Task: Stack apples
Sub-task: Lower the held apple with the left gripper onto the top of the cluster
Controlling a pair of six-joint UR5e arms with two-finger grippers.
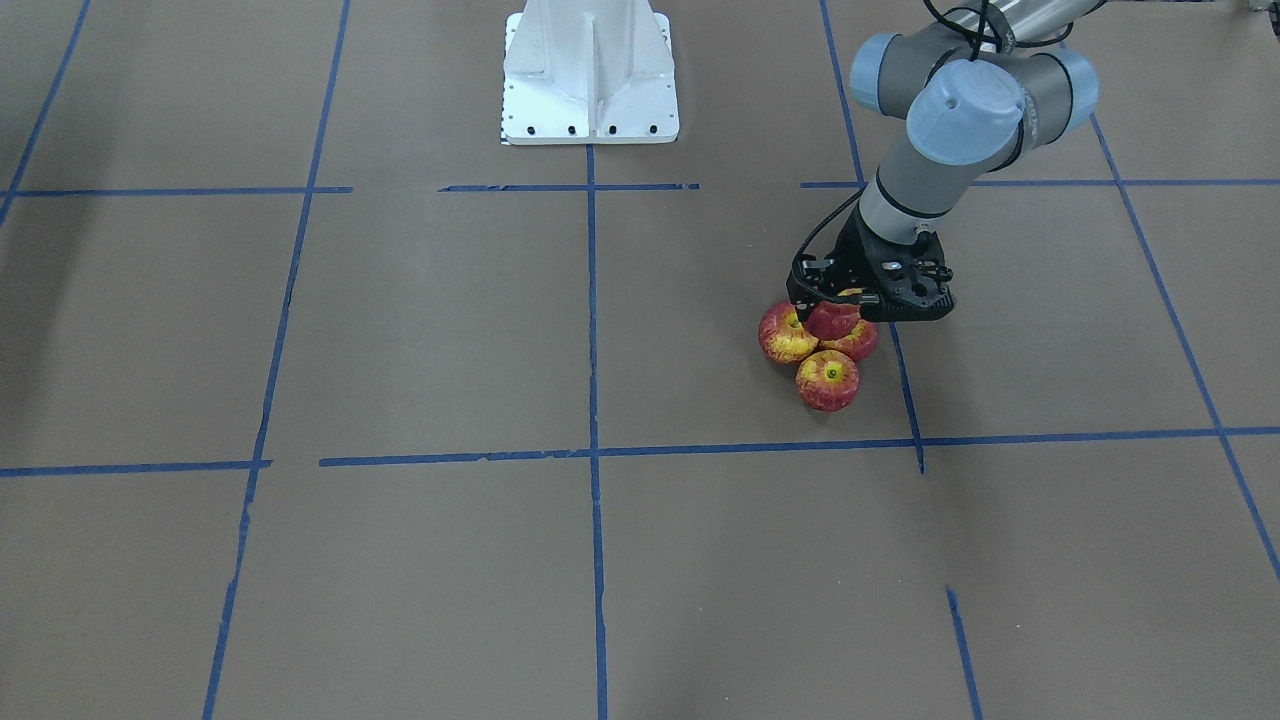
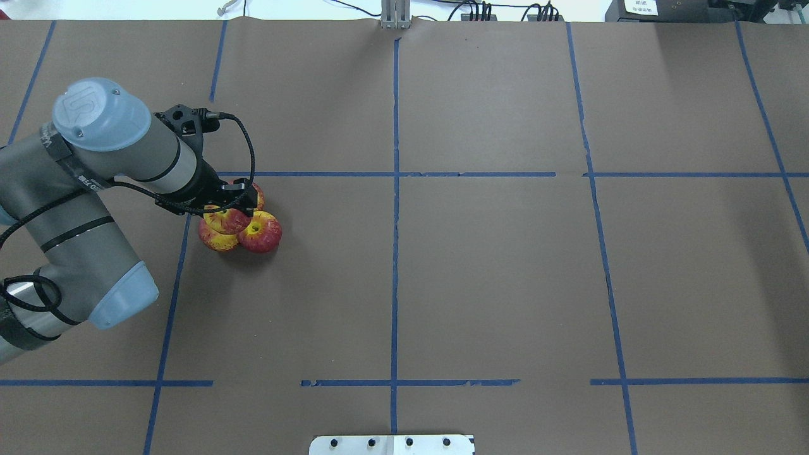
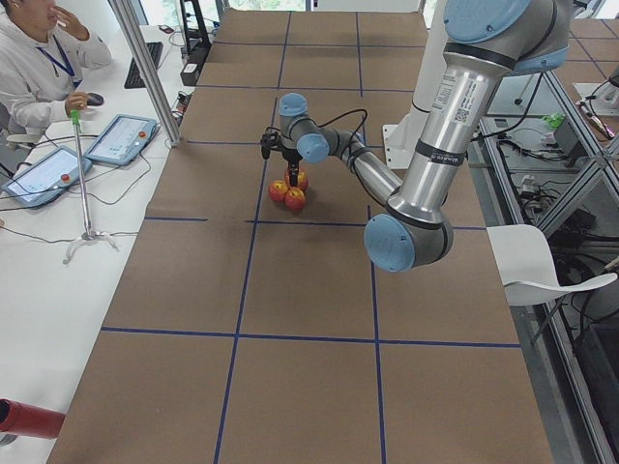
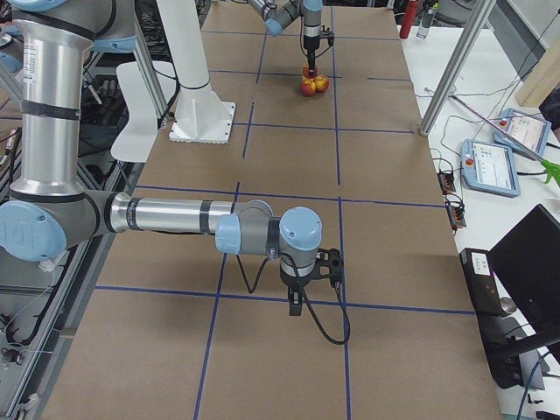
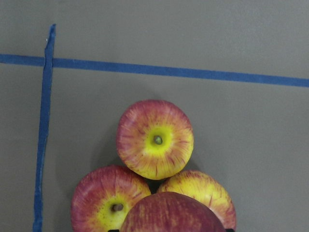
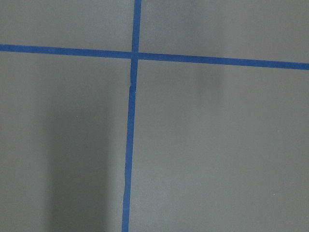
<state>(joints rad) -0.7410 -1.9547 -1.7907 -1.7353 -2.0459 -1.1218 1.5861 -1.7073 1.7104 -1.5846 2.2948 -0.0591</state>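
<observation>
Apples (image 5: 155,139) sit close together on the table (image 1: 400,330), on the robot's left side. Three of them are round, smooth and shiny, red with yellow streaks. Two of these show a yellow dimple with a small brown stem. The three touch each other in a triangle. The dark red apple (image 1: 832,320) is over the middle of the three. The left gripper (image 2: 235,203) has its black fingers pressed on the sides of this apple and holds it. I cannot tell if this apple rests on the others.

The right gripper (image 4: 297,297) hangs high over the table, well apart from the fruit. I cannot tell if it is wide or narrow.

The table is covered in flat brown paper, split into big squares by blue tape lines (image 1: 592,320). A white metal base (image 1: 590,75) stands at the robot's edge. Beside the table is a white desk (image 3: 39,290) with two tablets (image 3: 121,138). A person (image 3: 34,58) in a white top sits there.
</observation>
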